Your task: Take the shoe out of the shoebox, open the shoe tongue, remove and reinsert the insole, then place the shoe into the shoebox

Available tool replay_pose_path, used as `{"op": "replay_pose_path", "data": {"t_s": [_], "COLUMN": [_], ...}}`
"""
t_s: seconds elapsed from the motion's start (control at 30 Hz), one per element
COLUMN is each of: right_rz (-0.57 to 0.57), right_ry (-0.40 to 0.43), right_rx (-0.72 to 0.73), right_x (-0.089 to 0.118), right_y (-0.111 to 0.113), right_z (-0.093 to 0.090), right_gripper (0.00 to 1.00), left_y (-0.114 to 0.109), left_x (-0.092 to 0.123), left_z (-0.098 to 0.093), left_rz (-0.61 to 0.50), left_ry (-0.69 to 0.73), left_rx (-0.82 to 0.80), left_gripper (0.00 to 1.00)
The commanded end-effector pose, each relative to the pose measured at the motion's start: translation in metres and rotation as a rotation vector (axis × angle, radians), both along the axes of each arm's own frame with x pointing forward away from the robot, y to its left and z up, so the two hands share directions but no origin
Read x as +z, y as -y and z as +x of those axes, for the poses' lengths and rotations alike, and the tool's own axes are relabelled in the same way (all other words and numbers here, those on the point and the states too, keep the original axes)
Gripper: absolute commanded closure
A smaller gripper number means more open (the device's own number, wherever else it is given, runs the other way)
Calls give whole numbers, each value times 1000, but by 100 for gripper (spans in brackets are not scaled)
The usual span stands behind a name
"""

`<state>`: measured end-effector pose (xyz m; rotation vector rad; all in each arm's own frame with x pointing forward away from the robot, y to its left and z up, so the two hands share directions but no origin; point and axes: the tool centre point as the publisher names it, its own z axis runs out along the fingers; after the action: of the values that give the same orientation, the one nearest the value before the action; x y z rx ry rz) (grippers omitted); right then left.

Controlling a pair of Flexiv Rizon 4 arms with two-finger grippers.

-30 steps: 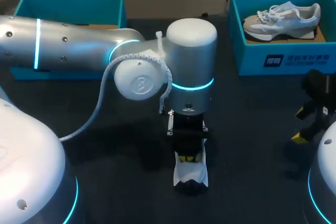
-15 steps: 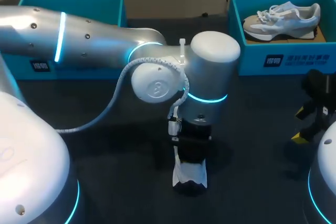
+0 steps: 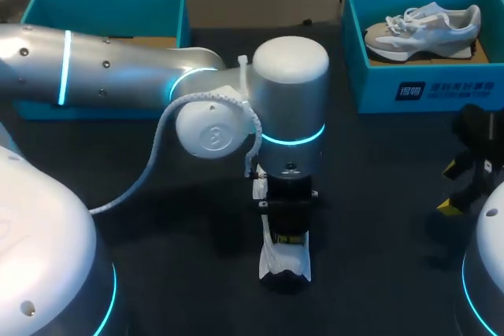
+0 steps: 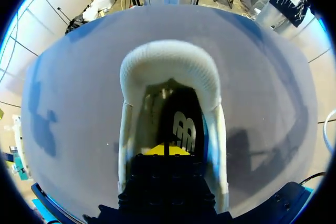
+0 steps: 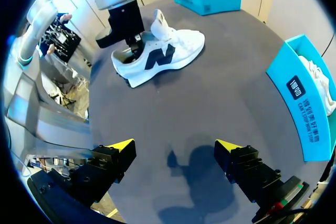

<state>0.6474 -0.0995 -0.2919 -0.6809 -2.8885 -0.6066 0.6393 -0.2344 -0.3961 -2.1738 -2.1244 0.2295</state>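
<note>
White sneaker (image 3: 285, 264) with a dark N on its side lies on the dark bench (image 3: 378, 218), outside the open teal shoebox (image 3: 102, 7) at the far left corner. Left tool (image 3: 283, 235) is sunk in its mouth from above; whether it is clamped on anything I cannot tell. Right tool (image 5: 172, 148) hangs apart and empty, well away. The shoe should be light, its upper soft and yielding, its sole stiffer. The thin dark insole (image 4: 181, 129) probably bends easily and is best pinched at the heel edge. Only the left wrist view looks inside to the insole. Only the right wrist view shows the shoe's whole side, which the arm hides from the head view.
</note>
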Motion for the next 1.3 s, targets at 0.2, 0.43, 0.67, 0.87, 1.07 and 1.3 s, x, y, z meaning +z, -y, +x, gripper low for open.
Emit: {"op": "replay_pose_path", "data": {"t_s": [0.2, 0.43, 0.67, 0.87, 1.07, 1.3], "right_rz": [-3, -3, -3, -3, -3, -3], "right_ry": [1, 1, 1, 1, 1, 1], "right_rx": [-1, -1, -1, -1, -1, -1], "right_x": [0, 0, 0, 0, 0, 0], "right_y": [-1, -1, -1, -1, -1, -1], "right_z": [0, 0, 0, 0, 0, 0], "right_gripper": [0, 0, 0, 0, 0, 0], "left_y": [-4, -6, -11, -12, -10, -6], "left_x": [39, 51, 45, 36, 33, 28], "left_z": [7, 13, 15, 25, 29, 20], "left_rz": [-23, -15, -1, 7, 19, 36], "left_ry": [50, 84, 124, 142, 161, 201], "left_rx": [8, 16, 33, 58, 63, 51], "left_gripper": [100, 100, 100, 100, 100, 100]}}
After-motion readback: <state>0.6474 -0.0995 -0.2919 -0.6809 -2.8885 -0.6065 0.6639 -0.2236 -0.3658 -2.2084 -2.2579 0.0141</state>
